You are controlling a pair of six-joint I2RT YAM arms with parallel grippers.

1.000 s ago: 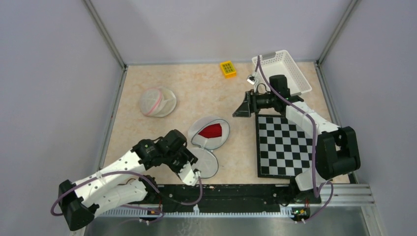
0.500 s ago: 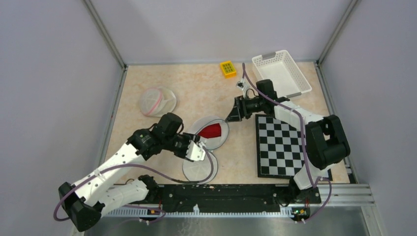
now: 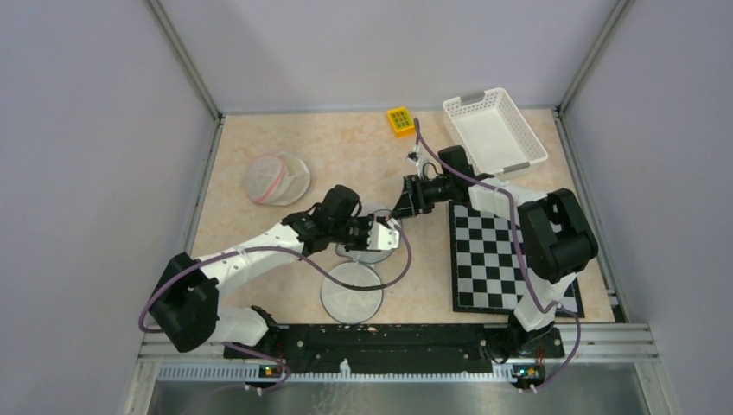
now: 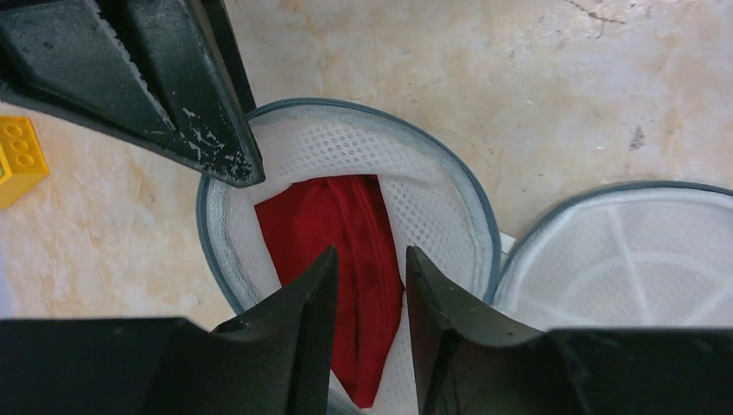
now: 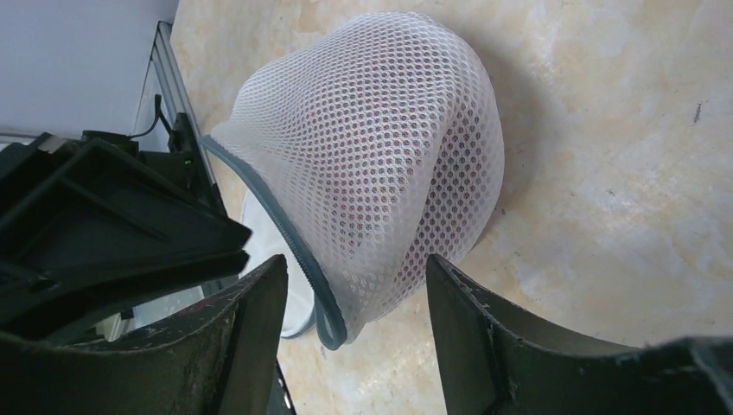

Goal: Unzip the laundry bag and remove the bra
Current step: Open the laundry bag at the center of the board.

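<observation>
The white mesh laundry bag (image 4: 432, 199) lies unzipped on the table, and the red bra (image 4: 333, 225) shows inside it. Its round lid flap (image 4: 631, 259) lies open beside it. My left gripper (image 4: 367, 259) is open with a narrow gap, its fingertips over the bra's fold. In the top view the left gripper (image 3: 385, 232) covers most of the bag (image 3: 372, 252). My right gripper (image 5: 350, 272) is open and straddles the bag's domed outer side (image 5: 389, 147) near the zipper rim (image 5: 302, 251). In the top view the right gripper (image 3: 403, 207) sits at the bag's far right edge.
A second mesh bag (image 3: 277, 177) lies at the left. A yellow brick (image 3: 399, 120) and a white basket (image 3: 494, 130) are at the back. A checkered mat (image 3: 510, 255) lies at the right. The lid flap (image 3: 350, 292) lies in front of the bag.
My left arm swung from the lid flap near the front up over the open bag. My right gripper moved left and nearer, up to the bag's far edge.
</observation>
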